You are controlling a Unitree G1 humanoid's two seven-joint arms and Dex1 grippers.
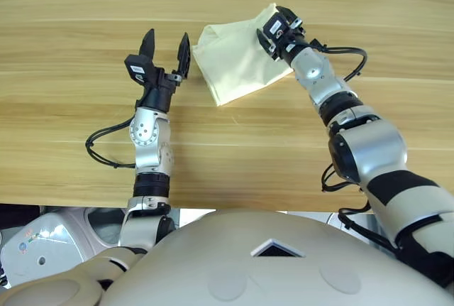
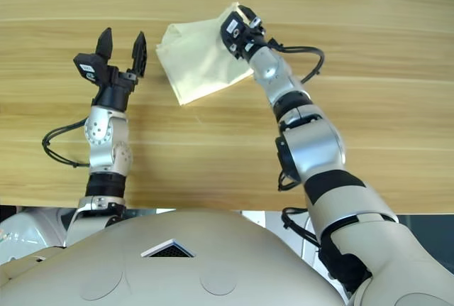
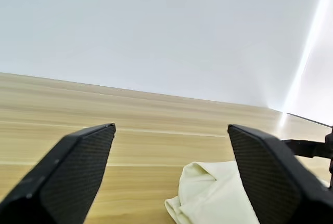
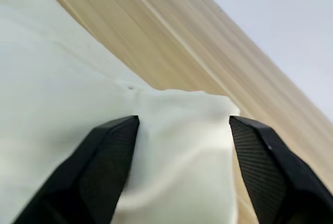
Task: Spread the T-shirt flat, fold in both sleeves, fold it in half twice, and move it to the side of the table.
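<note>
Pale cream cloth: the T-shirt (image 1: 237, 61), folded to a compact rectangle, lies on the wood-grain counter (image 1: 85, 8), toward the far middle. We log the left claw (image 1: 169, 34) as spread wide and holding nothing, with one finger just beside the shirt's left edge. We log the right claw (image 4: 182, 124) over the shirt's far right corner, fingers (image 4: 99, 172) apart, with a raised fold of cloth between them. Whether they press on it we cannot tell.

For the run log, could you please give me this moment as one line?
T-shirt folded small, on table | left gripper open, beside its left edge | right gripper open, over its far corner
</note>
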